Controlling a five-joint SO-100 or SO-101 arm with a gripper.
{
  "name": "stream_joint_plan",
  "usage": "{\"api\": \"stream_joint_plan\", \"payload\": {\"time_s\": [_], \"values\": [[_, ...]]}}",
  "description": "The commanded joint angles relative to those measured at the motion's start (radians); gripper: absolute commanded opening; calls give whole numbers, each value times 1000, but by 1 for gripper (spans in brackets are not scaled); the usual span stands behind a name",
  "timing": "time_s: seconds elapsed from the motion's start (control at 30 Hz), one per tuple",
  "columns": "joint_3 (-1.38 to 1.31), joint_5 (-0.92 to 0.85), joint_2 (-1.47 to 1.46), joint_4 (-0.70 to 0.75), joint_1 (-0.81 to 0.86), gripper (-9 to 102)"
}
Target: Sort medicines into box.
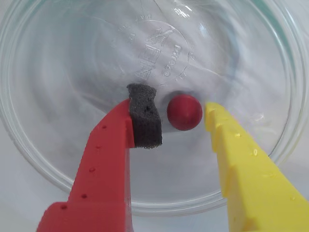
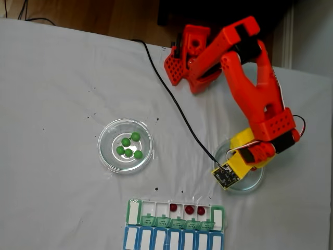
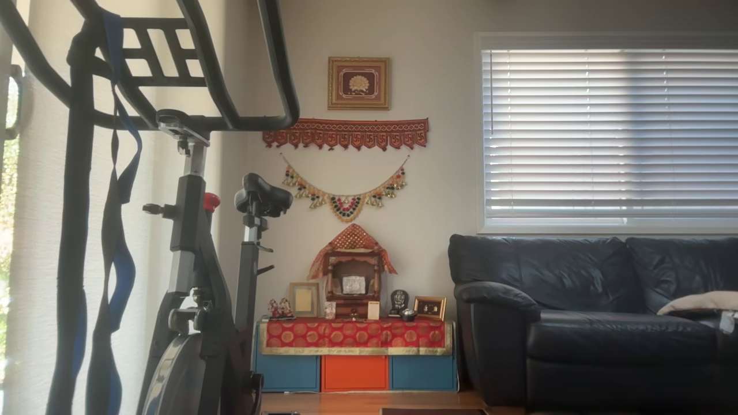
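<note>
Fingers point(image 1: 181, 113) open wide, straddling the last red ball point(image 1: 184, 112) in the glass dish point(image 1: 43, 159), lined up to pinch it for the box point(image 2: 177, 214), where three reds already sit.

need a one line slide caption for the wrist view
Open gripper straddles a dark red ball in a clear glass dish, jaws not yet touching it.
</note>
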Motion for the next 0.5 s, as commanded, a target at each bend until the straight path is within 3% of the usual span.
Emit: {"api": "stream_joint_plan", "payload": {"time_s": [0.0, 0.47], "values": [[-41, 25, 9, 15, -26, 17], [-37, 55, 38, 9, -41, 15]]}}
